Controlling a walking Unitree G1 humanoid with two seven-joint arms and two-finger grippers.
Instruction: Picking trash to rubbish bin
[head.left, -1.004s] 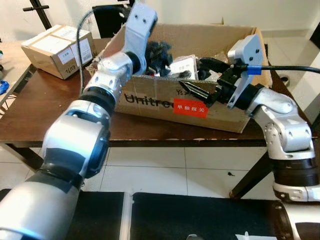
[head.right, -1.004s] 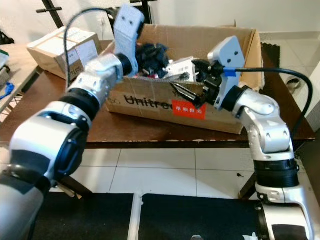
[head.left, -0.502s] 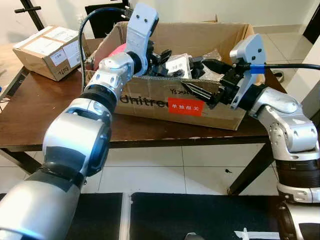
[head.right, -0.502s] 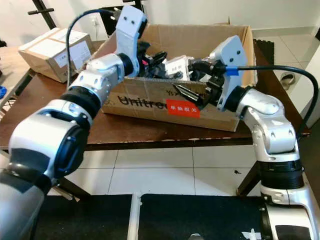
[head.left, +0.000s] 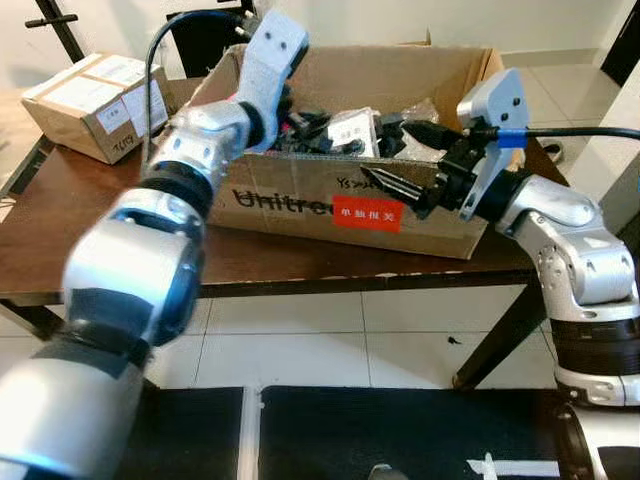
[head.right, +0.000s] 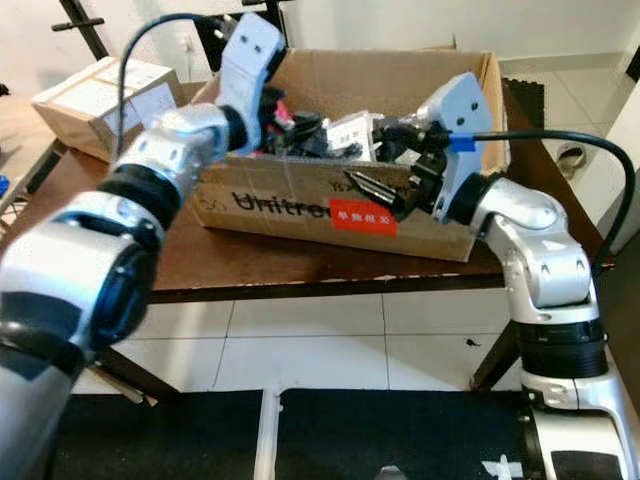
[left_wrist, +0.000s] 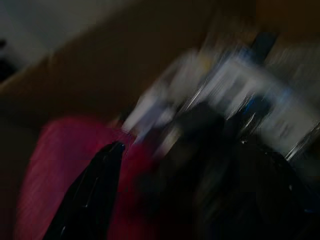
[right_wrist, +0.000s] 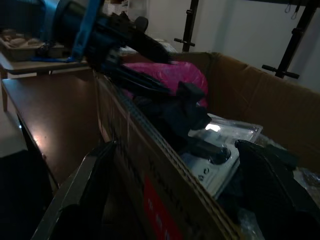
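Observation:
A big open cardboard box (head.left: 300, 205) with a red label stands on the brown table (head.left: 270, 262). It holds black items (head.left: 315, 120), clear plastic packs (head.left: 352, 128) and a pink thing (right_wrist: 170, 75). My left gripper (right_wrist: 169, 75) reaches into the box's left part above the pink thing, fingers (right_wrist: 142, 47) spread and holding nothing; its arm is blurred. My right gripper (head.left: 378, 148) is open and straddles the box's front wall, one finger (head.left: 392, 184) outside the cardboard and the other over the contents.
A smaller taped cardboard box (head.left: 95, 88) sits at the table's back left. Black stand legs (head.left: 55, 18) rise behind it. White tiled floor (head.left: 330, 340) lies under the table, with black mats (head.left: 400, 430) near my feet.
The camera has shifted a little. My left arm has swung slightly left inside the box and is now blurred. The right gripper has stayed at the box's front wall.

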